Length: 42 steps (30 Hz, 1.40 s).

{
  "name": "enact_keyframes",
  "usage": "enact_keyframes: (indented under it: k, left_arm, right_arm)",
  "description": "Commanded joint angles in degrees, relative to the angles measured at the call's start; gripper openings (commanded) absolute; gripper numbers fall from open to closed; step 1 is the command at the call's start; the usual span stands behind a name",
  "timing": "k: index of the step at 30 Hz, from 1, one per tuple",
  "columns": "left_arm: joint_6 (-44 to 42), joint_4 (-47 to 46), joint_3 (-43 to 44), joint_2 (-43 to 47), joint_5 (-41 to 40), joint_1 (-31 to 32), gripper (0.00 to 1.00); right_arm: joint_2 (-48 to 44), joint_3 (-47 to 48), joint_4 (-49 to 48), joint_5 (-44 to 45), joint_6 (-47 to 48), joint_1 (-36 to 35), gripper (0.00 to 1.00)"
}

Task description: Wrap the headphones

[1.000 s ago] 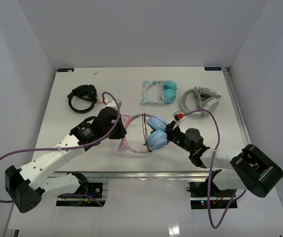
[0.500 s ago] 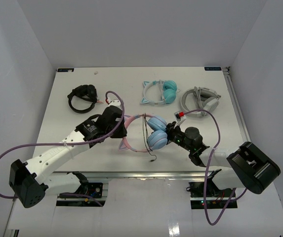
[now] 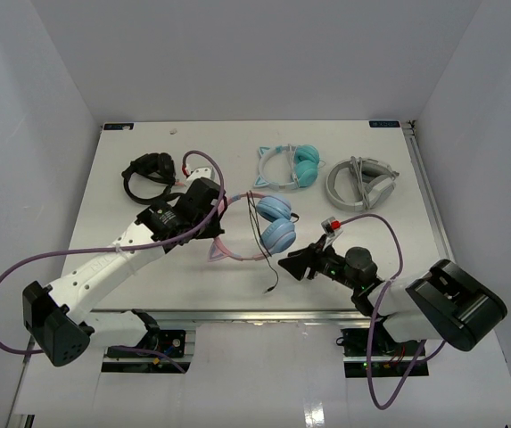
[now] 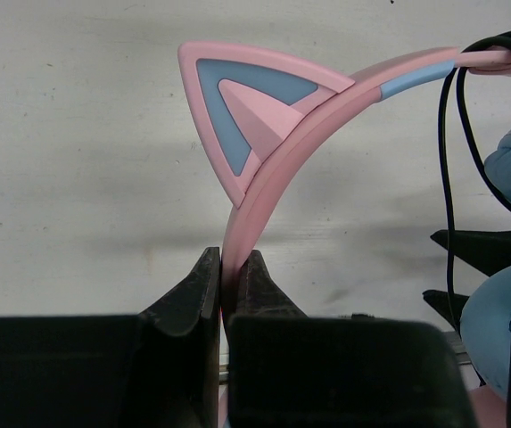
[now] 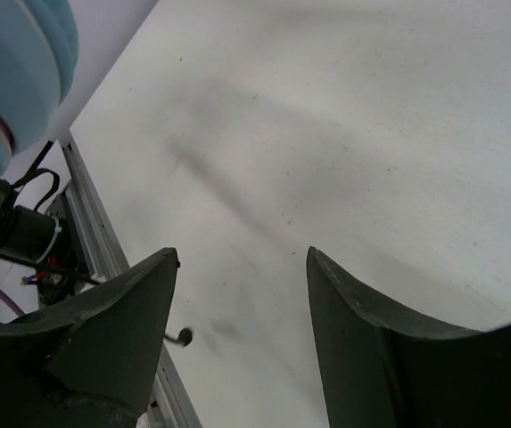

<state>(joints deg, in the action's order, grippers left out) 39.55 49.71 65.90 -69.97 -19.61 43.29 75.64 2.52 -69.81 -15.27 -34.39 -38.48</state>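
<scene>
The headphones point(image 3: 278, 235) were held up over the middle of the white surface point(image 3: 210, 147), the pink headband point(image 4: 277, 174) to the left and the two light blue ear cups to the right, one behind the other. The left jaws were closed tight on the headband, just below a cat ear point(image 4: 237, 111). The right jaws stood wide apart and held nothing, close to the near edge and just in front and to the right of the nearer ear cup.

Behind the headphones, a row of three other sets sat well apart from them: black headphones point(image 3: 148, 176) at the left, teal cat-ear headphones point(image 3: 288, 167) in the middle, grey-white headphones point(image 3: 362, 183) at the right. Open surface ran beyond that row to the far wall, and to the right of the ear cups toward the right-hand edge.

The left wrist view alone showed the grip on the band and the thin black cable point(image 4: 442, 147) looped over it beside the cups. The right wrist view alone showed bare surface between its fingers point(image 5: 121, 330), the metal rail along the near edge, and one ear cup point(image 5: 10, 80) in its upper left corner. Only the top and right wrist views showed the cable's loose end trailing toward the near edge.
</scene>
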Motion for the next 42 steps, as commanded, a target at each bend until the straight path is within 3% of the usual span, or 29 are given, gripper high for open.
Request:
enact_keyframes:
  k: [1, 9, 18, 28, 42]
  left_arm:
    - [3.46, -0.99, 4.5, 1.33, -0.54, -0.13, 0.0]
    - [4.13, -0.67, 5.66, 2.16, 0.16, -0.13, 0.0]
    - [4.57, 0.13, 6.71, 2.55, -2.35, -0.13, 0.0]
    - [5.19, -3.43, 5.77, 5.9, -2.08, -0.13, 0.0]
    - [5.8, -5.28, 4.91, 8.73, -5.08, -0.13, 0.0]
  right_arm:
    - [4.0, -4.01, -23.45, -9.12, 3.01, 0.16, 0.67]
    - [13.54, -1.02, -38.28, -17.21, 1.92, 0.16, 0.68]
    - [13.34, -0.59, -38.3, -18.74, -0.15, 0.07, 0.66]
    - [12.88, 3.07, -38.39, -17.38, -14.51, -0.38, 0.59]
    - [11.25, 6.13, -38.3, -17.22, -18.65, -2.13, 0.57]
